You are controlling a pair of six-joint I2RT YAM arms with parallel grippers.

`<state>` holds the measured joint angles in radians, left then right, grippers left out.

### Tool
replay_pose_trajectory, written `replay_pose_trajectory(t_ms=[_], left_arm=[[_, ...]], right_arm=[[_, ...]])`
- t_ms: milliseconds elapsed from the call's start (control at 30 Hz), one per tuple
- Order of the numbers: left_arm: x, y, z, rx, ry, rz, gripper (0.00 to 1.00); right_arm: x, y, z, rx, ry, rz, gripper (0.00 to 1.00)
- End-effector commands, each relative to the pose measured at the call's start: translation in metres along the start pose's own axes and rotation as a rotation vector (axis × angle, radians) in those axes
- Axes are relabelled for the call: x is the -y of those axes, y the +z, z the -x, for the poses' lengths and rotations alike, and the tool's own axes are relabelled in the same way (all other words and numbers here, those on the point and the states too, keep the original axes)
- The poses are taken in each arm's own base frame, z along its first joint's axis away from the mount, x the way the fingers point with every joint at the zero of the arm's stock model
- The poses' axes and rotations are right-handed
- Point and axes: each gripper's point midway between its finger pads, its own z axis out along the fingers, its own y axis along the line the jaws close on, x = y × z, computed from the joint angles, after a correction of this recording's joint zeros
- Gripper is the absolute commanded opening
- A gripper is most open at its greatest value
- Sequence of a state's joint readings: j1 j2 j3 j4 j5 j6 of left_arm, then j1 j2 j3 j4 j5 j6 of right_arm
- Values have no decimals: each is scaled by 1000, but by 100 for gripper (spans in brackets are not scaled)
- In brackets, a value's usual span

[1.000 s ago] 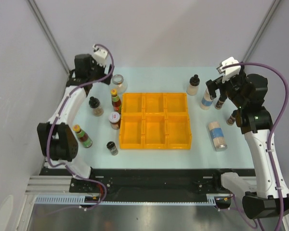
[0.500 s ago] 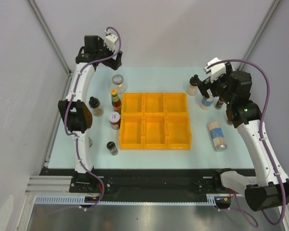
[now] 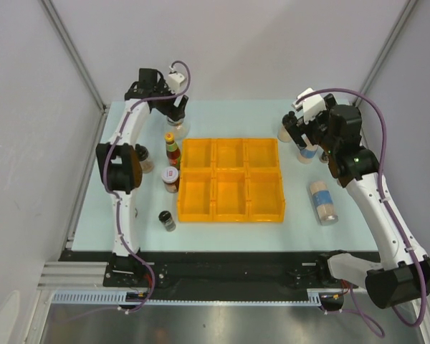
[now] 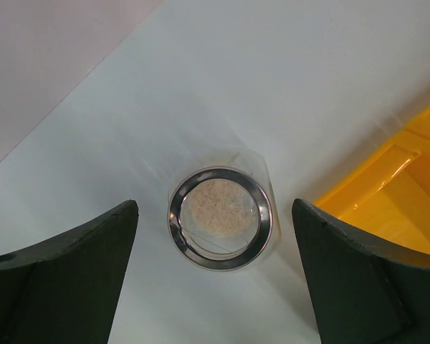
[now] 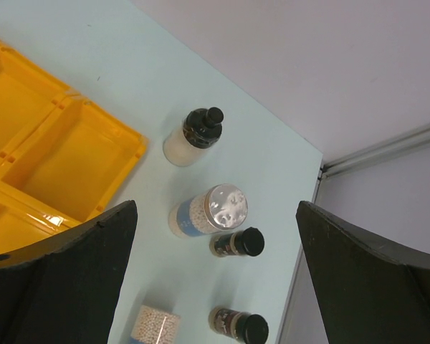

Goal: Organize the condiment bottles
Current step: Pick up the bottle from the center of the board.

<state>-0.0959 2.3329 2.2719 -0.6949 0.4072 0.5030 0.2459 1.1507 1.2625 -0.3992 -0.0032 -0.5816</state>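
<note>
Condiment bottles [image 5: 208, 210]: five right of tray [image 5: 64, 165]

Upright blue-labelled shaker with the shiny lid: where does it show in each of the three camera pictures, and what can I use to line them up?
Top external: the upright blue-labelled shaker stands just right of the far right corner of the yellow tray.
Left wrist: not in it.
Right wrist: near the middle, seen from above.
Shared landmark: the yellow tray, at the right edge of the left wrist view and the left edge of the right wrist view.
</note>
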Motion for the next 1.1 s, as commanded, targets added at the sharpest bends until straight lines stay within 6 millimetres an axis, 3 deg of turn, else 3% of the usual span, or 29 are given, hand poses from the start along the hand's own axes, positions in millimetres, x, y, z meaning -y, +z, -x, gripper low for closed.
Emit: replay_pose_trajectory(t_ms=[0, 300, 533, 733, 833, 867, 900, 1067], left_arm=[[-2, 6, 4, 20, 43, -4, 94], [-2, 19, -12, -5, 21, -21, 91], [-2, 24, -19, -18, 11, -28, 75], [-2, 23, -22, -29, 14, -29, 53], [-4, 22, -21, -33, 16, -21, 27], [-5, 23, -23, -39, 15, -14, 8], [-8, 22, -21, -38, 17, 1, 0], [-20, 11, 3, 15, 47, 55, 0]], right_arm=[[8, -3, 5, 4, -20, -36, 100], [5, 0, 5, -3, -20, -28, 100], [3, 4, 2, -18, -24, -25, 100], [5, 5, 0, -25, -25, -35, 100], [5, 7, -1, -30, -25, -36, 100], [5, 7, -1, -30, -26, -36, 100], [5, 7, -1, -29, -26, -38, 100], [6, 7, 0, -29, -25, -44, 100]])
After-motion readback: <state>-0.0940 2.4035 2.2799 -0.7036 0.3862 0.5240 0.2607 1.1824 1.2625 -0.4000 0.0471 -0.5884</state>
